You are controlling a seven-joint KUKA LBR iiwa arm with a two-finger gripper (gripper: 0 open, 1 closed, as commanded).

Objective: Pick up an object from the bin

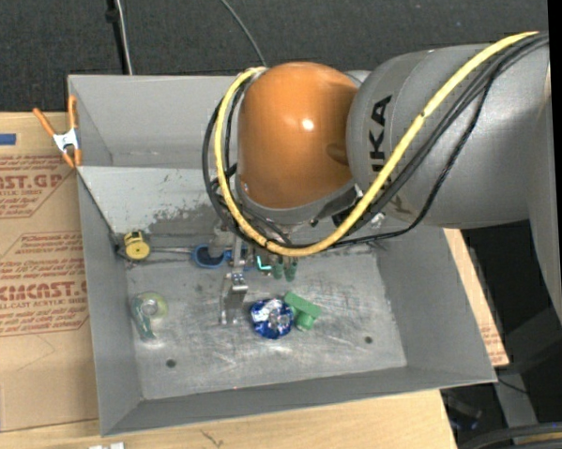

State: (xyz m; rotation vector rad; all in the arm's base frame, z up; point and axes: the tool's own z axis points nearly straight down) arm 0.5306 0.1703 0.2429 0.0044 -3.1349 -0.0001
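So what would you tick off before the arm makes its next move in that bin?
1. Hand is down inside the bin: ok.
2. Something lies near enough to grab: ok. A blue crumpled ball and a green block lie just to the view's right of the hand.
3. Hand is centred over one thing: not ok. It seems to be beside the ball, over bare floor.
4. Hand is already holding something: cannot tell.
5. Other things are out of the way: not ok. The yellow round thing and clear roll lie apart from the hand, toward the view's left, but the small blue thing is right up against the hand.
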